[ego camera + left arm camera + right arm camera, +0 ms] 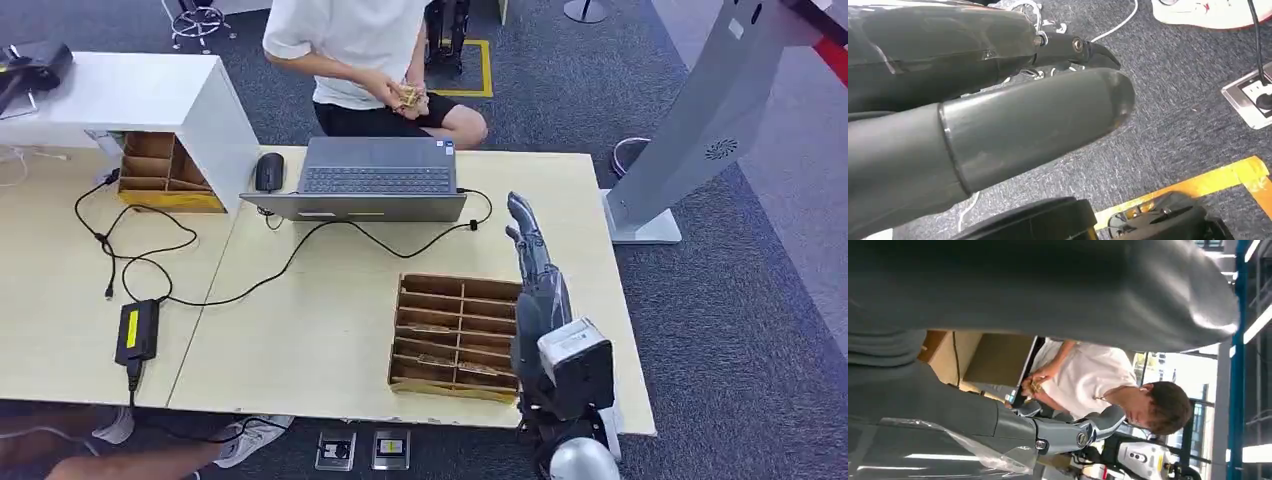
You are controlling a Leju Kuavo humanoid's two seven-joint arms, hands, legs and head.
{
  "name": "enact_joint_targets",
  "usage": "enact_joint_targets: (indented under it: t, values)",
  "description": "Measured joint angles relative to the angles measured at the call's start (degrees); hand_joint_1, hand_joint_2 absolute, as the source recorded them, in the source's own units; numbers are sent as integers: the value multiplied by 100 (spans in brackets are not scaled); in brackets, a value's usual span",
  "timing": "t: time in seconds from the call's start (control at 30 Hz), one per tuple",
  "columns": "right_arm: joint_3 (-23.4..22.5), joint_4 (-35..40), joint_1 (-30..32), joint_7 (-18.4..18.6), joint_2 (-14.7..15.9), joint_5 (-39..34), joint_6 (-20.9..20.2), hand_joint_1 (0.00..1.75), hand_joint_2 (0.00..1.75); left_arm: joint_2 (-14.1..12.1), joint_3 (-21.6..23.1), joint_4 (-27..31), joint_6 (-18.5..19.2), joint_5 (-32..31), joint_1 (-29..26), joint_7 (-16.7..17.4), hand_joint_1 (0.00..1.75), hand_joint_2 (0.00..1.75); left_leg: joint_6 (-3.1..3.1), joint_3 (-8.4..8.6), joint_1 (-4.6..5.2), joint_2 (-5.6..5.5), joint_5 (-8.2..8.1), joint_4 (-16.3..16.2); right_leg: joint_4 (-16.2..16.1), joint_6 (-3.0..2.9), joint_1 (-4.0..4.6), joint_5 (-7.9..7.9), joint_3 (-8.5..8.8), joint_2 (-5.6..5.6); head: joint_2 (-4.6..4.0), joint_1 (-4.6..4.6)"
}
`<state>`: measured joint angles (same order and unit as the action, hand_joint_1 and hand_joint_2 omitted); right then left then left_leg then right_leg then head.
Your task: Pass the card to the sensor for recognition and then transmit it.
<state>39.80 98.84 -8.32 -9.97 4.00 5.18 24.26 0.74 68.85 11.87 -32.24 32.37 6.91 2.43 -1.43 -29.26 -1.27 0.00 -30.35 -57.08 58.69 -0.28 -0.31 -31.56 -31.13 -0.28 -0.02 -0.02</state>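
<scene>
Cards hard to make out: thin tan slips lying in the slots of the cardboard divider tray [455,337] near the counter [300,330] front edge, long axes running across the tray, left to right. My right arm hides the tray's right end. Right hand [528,243] raised above the counter just right of the tray, fingers straight, pointing away from me, holding nothing. Left hand [998,100] hangs over carpet, fingers extended, empty. A person [365,60] sits behind the laptop [372,180], holding something small, unclear.
</scene>
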Motion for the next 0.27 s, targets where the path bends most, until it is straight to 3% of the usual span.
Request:
enact_joint_targets:
  t: [0.27]
  values:
    - [-63, 452, 134, 28, 138, -146, -61, 0, 0, 0, -39, -4, -20, 28, -2, -44, 0, 0, 0, 0, 0, -1, 0, 0, 0, 0, 0, 0, 1, 0, 0, -2]
